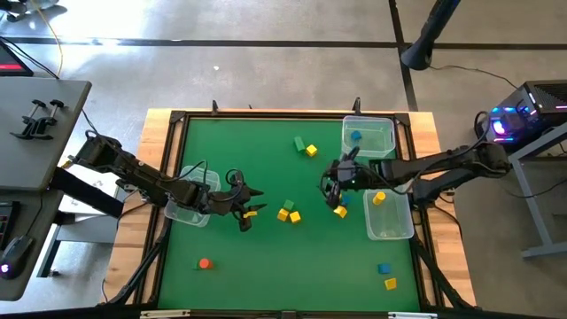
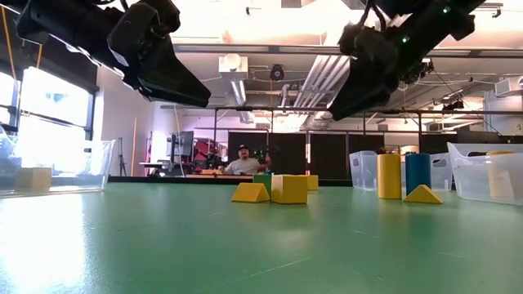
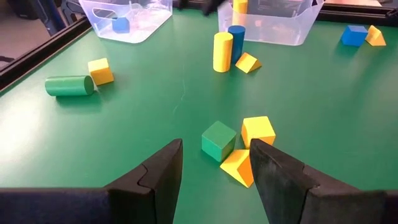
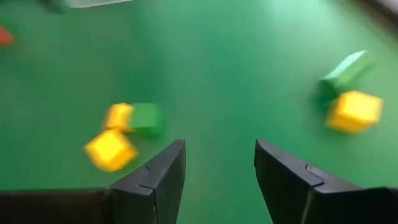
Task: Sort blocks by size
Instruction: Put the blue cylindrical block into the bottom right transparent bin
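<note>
The blocks lie scattered on the green table (image 1: 266, 257). A green cube (image 3: 218, 140), a yellow cube (image 3: 257, 129) and a yellow wedge (image 3: 238, 167) lie together mid-table (image 1: 289, 213), just ahead of my left gripper (image 3: 216, 144) (image 1: 246, 204). That gripper is open, empty and above the table. My right gripper (image 4: 219, 146) (image 1: 333, 186) is open and empty, also raised. Near it a yellow cylinder (image 3: 222, 51) and a blue cylinder (image 3: 236, 37) stand on end beside a yellow wedge (image 3: 247, 62).
A green cylinder (image 1: 299, 142) and a yellow cube (image 1: 311, 151) lie toward the far edge. An orange-red block (image 1: 205, 263) lies near left; a blue one (image 1: 384, 268) and a yellow one (image 1: 390, 283) near right. Clear bins stand at left (image 1: 186, 213), far right (image 1: 381, 128) and right (image 1: 394, 232).
</note>
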{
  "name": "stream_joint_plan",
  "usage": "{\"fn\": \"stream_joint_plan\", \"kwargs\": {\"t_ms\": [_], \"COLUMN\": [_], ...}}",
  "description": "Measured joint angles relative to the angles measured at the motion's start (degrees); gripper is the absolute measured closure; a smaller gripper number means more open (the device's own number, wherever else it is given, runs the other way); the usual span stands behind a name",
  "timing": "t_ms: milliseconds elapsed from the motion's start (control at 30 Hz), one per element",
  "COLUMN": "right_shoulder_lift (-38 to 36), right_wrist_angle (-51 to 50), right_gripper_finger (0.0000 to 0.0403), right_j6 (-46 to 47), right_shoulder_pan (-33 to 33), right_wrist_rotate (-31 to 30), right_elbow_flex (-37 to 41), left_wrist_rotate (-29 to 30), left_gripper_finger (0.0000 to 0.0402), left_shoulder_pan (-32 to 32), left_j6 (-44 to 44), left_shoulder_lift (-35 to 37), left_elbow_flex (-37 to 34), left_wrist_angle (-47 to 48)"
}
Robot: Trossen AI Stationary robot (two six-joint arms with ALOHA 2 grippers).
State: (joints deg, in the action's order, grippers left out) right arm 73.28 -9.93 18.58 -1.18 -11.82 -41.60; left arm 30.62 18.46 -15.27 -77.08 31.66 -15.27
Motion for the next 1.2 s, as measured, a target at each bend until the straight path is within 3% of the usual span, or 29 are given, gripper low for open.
{"fn": "stream_joint_plan", "kwargs": {"t_ms": [133, 300, 467, 600, 867, 1200], "right_shoulder_lift": [0.0, 0.02, 0.02, 0.01, 0.17, 0.2], "right_wrist_angle": [0.81, -11.62, -29.09, -38.19, -39.78, -34.73], "right_gripper_finger": [0.0222, 0.0222, 0.0222, 0.0222, 0.0215, 0.0146], "right_j6": [4.86, 5.15, 4.87, 5.69, 12.67, 11.14], "right_shoulder_pan": [1.19, 1.38, -0.66, -2.06, -2.95, -2.09], "right_wrist_rotate": [6.84, 11.84, 10.35, 7.53, 8.38, 9.0], "right_elbow_flex": [-0.4, -6.77, -13.91, -15.16, -9.51, -3.5], "left_wrist_rotate": [0.27, 0.36, 0.34, 0.34, 0.31, 0.27], "left_gripper_finger": [0.0229, 0.0229, 0.0229, 0.0229, 0.0229, 0.0229], "left_shoulder_pan": [-0.15, -0.22, -0.22, -0.22, -0.22, -0.22], "left_j6": [0.86, 0.57, 0.55, 0.51, 0.49, 0.49], "left_shoulder_lift": [0.0, 0.0, 0.0, 0.0, 0.0, 0.0], "left_elbow_flex": [0.0, -0.01, 0.0, 0.0, 0.0, 0.0], "left_wrist_angle": [-0.04, -0.04, -0.02, -0.02, 0.0, 0.39]}}
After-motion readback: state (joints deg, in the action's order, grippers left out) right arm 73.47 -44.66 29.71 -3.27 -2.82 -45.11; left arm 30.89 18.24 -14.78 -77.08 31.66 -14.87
